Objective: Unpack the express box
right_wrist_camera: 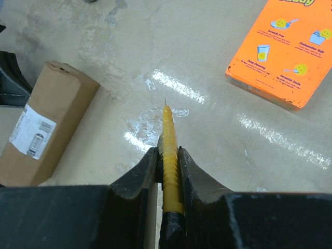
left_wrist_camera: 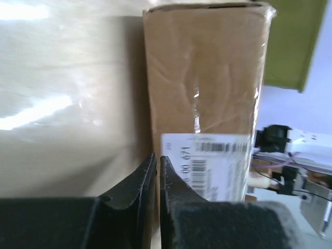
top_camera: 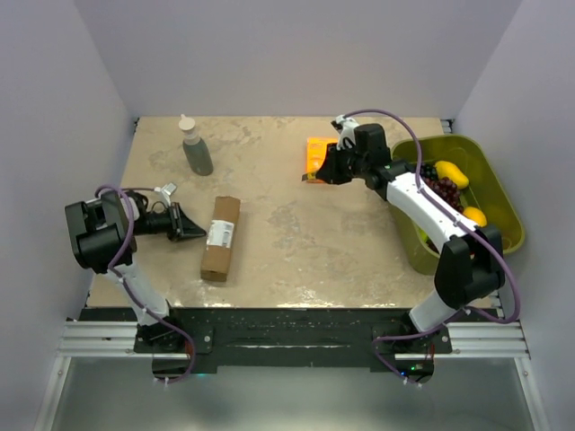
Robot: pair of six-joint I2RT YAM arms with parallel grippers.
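The top external view looks steeply down from above and behind the arm bases, far enough off to take in the whole bench [top_camera: 296, 242]. The left wrist view sits low behind the left end effector [left_wrist_camera: 157, 166], facing the express box [left_wrist_camera: 207, 88] at very close range. The right wrist view looks down along the yellow cutter [right_wrist_camera: 168, 129] in the right end effector [right_wrist_camera: 168, 155]. It shares the express box and orange box [right_wrist_camera: 282, 46] with the top view.

Open tabletop [top_camera: 305, 242] between express box [top_camera: 221, 238] and orange box [top_camera: 315, 153]; bottle [top_camera: 195, 151] behind, green bin [top_camera: 499, 184] along the right edge.
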